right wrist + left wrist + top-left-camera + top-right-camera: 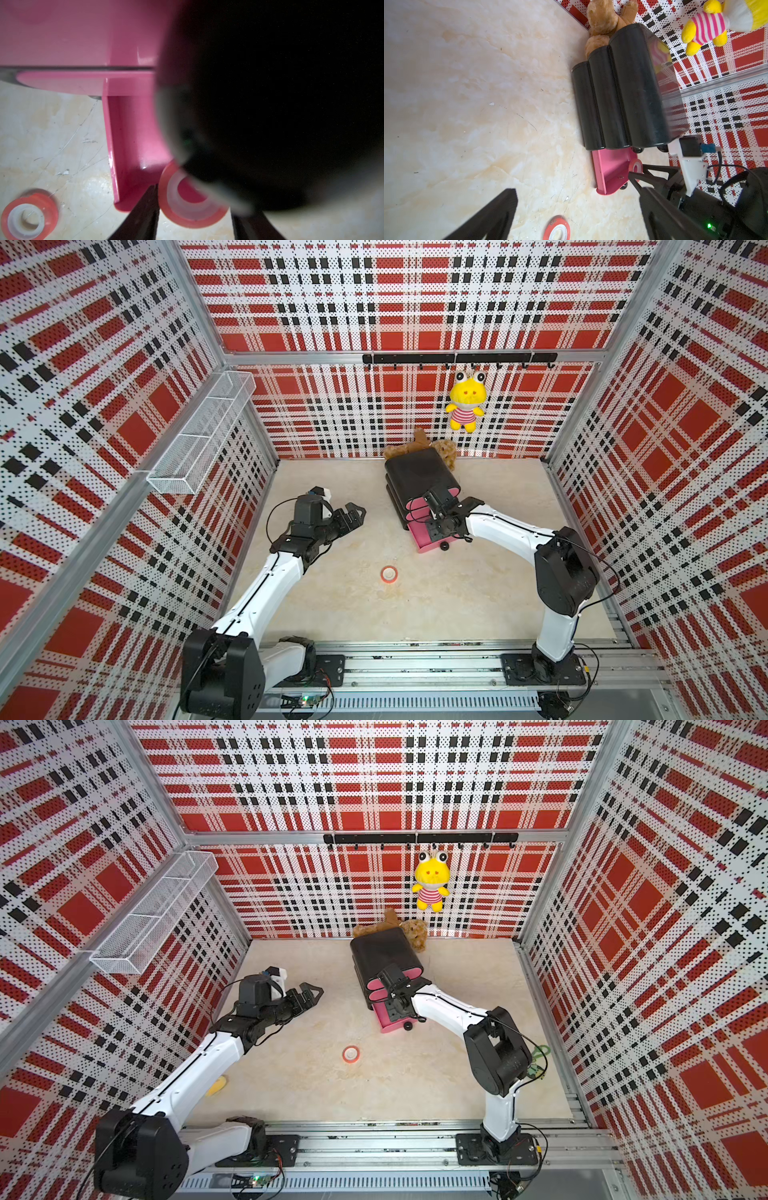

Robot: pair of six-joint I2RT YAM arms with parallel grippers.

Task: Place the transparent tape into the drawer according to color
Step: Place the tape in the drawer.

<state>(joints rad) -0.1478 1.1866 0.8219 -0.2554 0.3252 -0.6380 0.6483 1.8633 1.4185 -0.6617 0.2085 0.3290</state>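
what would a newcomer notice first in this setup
The red plaid walls dominate, with a yellow plush toy hanging on the back one. The black cabinet has its bottom pink drawer pulled out, where the right gripper holds a red tape ring in its jaws; another red ring lies loose on the table.

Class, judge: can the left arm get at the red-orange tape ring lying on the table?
Probably yes: the left gripper hangs open near the red-orange tape ring, which lies alone on the table, with nothing between them.
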